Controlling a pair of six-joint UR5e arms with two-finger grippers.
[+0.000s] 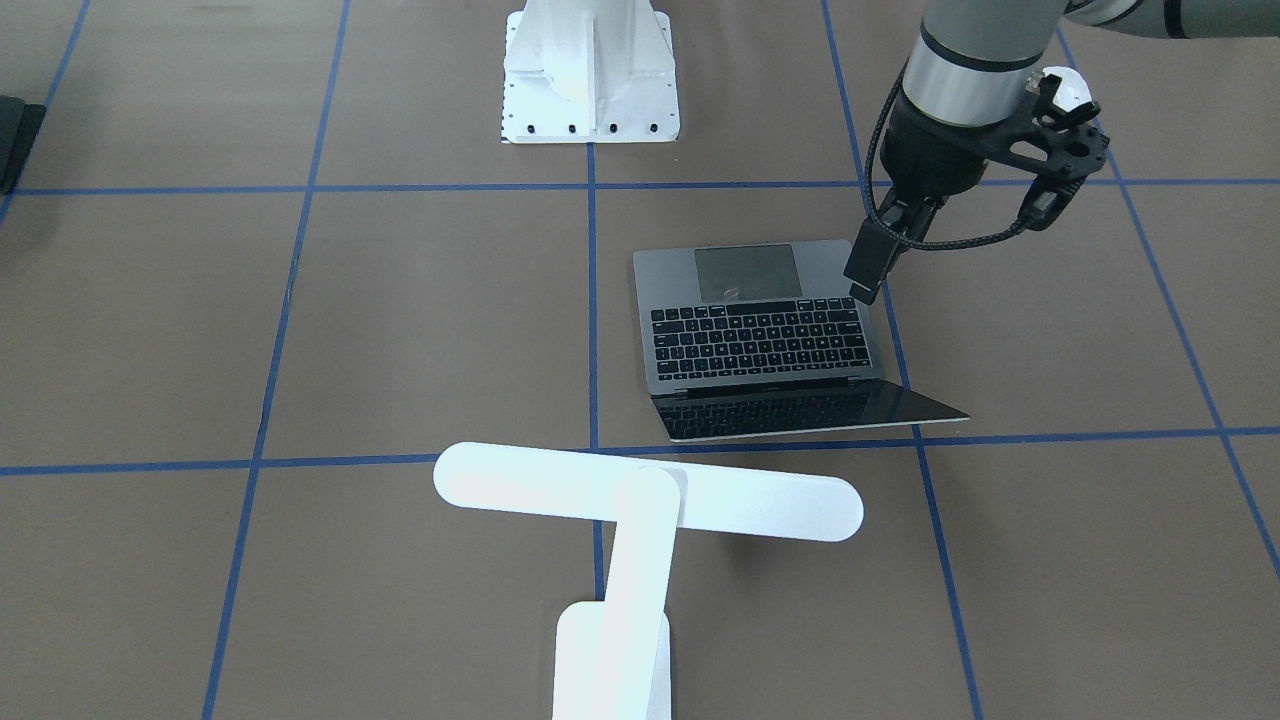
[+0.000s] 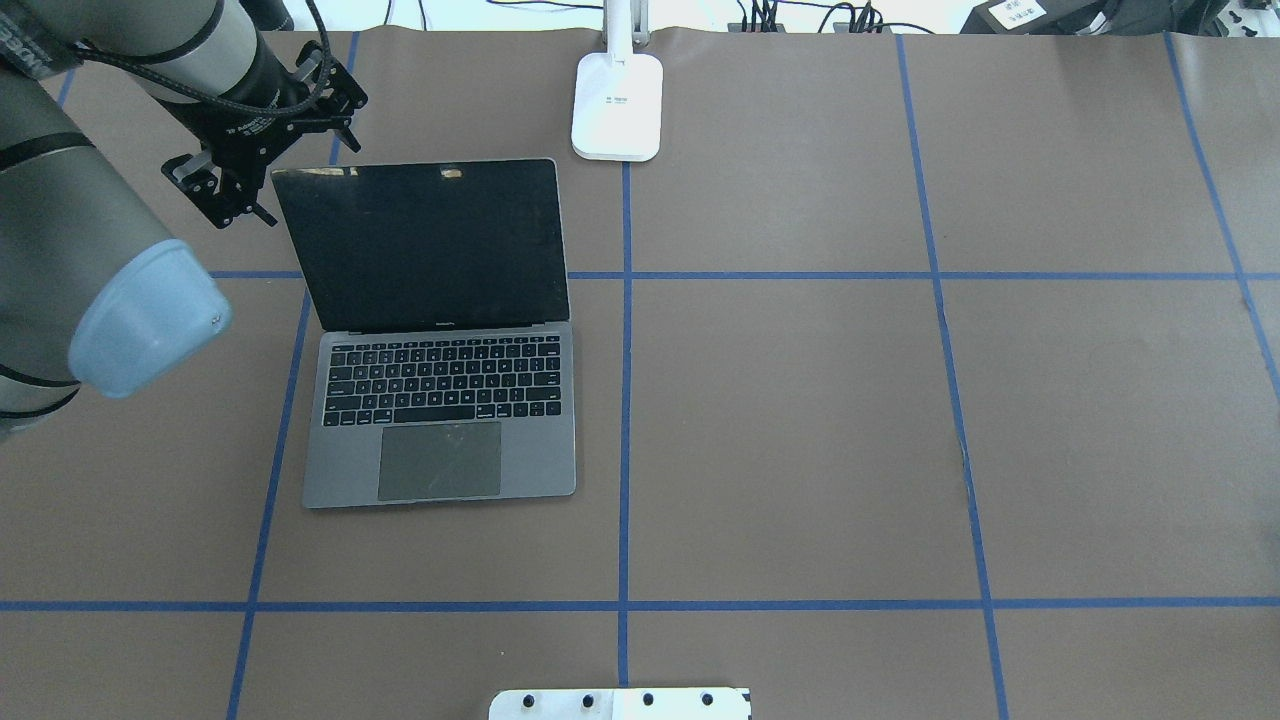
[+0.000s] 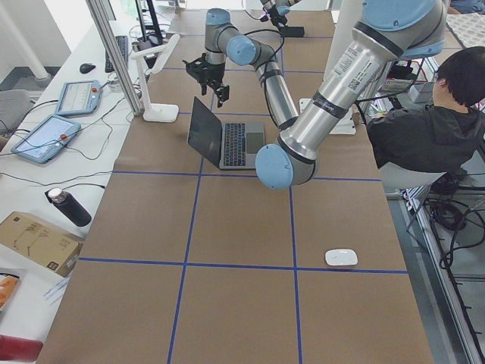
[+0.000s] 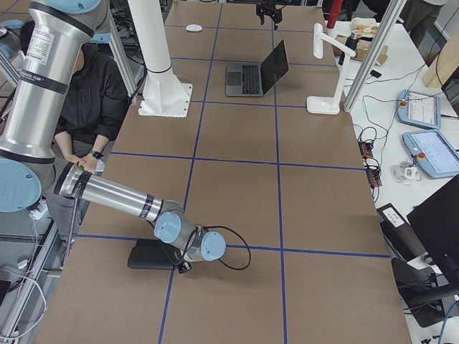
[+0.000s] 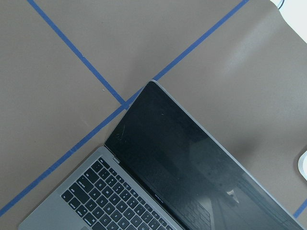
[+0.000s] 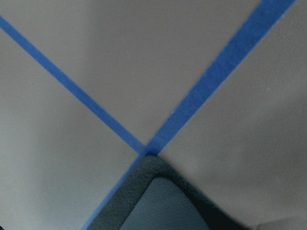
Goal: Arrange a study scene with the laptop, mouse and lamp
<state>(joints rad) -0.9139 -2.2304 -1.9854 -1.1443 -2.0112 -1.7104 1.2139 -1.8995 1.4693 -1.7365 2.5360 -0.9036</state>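
Exterior front-facing: left tool (image 1: 868, 268) over laptop (image 1: 760, 335)

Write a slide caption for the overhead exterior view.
Left gripper near open space-grey metal laptop; white desk lamp beyond.

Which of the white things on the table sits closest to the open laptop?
The lamp: its base stands just beyond a screen corner of the laptop. The little mouse lies far down the table, and the bolted pedestal stands less far off.

Overhead and front cameras on opposite sides of the laptop (image 2: 440, 400), end cameras farther off, left-wrist camera close above it
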